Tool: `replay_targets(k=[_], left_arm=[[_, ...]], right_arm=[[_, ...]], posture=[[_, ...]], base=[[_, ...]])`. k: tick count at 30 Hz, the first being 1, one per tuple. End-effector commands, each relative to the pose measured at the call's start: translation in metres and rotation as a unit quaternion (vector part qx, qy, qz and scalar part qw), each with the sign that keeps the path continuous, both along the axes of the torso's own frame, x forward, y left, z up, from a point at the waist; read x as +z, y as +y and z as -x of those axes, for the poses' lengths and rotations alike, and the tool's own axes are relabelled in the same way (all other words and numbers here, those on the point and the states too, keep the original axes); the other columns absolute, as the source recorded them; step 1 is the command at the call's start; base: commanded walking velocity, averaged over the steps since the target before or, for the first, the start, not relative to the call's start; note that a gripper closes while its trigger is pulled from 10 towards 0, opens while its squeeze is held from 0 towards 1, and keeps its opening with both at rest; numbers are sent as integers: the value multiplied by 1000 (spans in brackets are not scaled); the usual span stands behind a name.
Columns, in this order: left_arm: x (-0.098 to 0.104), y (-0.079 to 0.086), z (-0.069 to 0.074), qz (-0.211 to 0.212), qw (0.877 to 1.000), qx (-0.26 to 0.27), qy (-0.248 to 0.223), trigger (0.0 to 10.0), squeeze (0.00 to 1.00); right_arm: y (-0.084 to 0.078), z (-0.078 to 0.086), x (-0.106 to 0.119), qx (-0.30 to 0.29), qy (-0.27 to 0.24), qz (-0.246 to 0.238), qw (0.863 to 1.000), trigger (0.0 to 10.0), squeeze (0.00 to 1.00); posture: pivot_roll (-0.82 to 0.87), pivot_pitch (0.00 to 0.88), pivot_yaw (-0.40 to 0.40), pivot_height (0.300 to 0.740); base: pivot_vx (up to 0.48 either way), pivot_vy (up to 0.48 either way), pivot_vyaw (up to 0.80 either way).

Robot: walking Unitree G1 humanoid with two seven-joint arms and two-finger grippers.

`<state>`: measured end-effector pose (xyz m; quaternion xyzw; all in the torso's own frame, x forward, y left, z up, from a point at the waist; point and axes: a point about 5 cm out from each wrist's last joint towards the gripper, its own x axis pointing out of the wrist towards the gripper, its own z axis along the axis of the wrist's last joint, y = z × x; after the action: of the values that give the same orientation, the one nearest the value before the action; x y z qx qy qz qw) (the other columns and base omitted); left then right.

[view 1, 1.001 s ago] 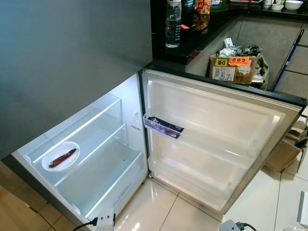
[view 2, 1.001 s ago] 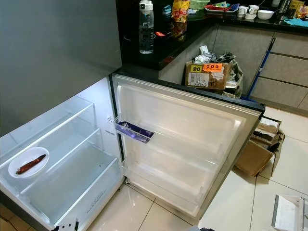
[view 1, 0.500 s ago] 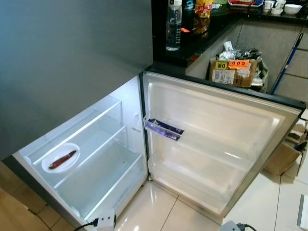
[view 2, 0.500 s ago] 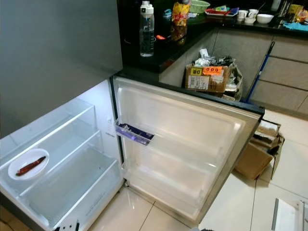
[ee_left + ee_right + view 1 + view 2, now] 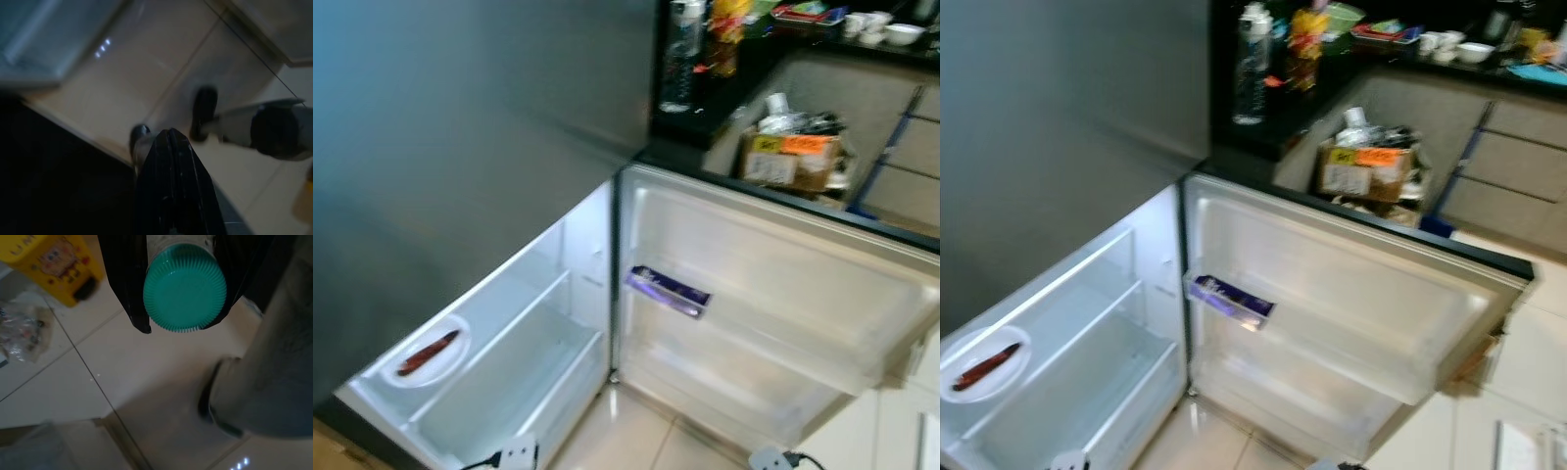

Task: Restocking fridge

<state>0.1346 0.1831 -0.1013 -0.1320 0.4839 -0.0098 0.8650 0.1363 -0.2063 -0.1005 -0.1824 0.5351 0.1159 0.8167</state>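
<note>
A: Status at the fridge (image 5: pixel 460 147)?
B: Lower door (image 5: pixel 1351 323) swung wide open, interior lit. Upper door is closed. Head views are blurred.
A: Contents?
B: White plate (image 5: pixel 426 354) with a reddish-brown item (image 5: pixel 428 352) sits on a glass shelf (image 5: pixel 499 323). Purple packet (image 5: pixel 1229 299) in the door's small bin.
A: Behind the door?
B: Dark counter (image 5: pixel 705 108) with a clear water bottle (image 5: pixel 1251 64) and snack bags; a cardboard box (image 5: pixel 1366 168) of clutter on the floor beside it.
A: Hands?
B: Right hand (image 5: pixel 181 289) pinches a green-capped bottle (image 5: pixel 185 286) between its fingers, low over the tile floor (image 5: pixel 63 382) — not in the fridge yet. Left hand (image 5: pixel 171 142) has fingers pressed together — hangs over the tiles.
</note>
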Motion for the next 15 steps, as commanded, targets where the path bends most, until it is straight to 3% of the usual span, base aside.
replay_targets(k=[1, 15], left_arm=[[2, -4, -7, 1, 1000, -3, -8, 10000, 0], [1, -7, -6, 4, 1000, -13, -8, 10000, 0]], right_arm=[[-7, 6, -1, -9, 14, 9, 1000, 10000, 0], [-9, 7, -1, -6, 19, 12, 1000, 10000, 0]], posture=[[-80, 6, -6, 740], [-80, 6, -7, 740]], base=[[0, 0, -788], [0, 0, -784]])
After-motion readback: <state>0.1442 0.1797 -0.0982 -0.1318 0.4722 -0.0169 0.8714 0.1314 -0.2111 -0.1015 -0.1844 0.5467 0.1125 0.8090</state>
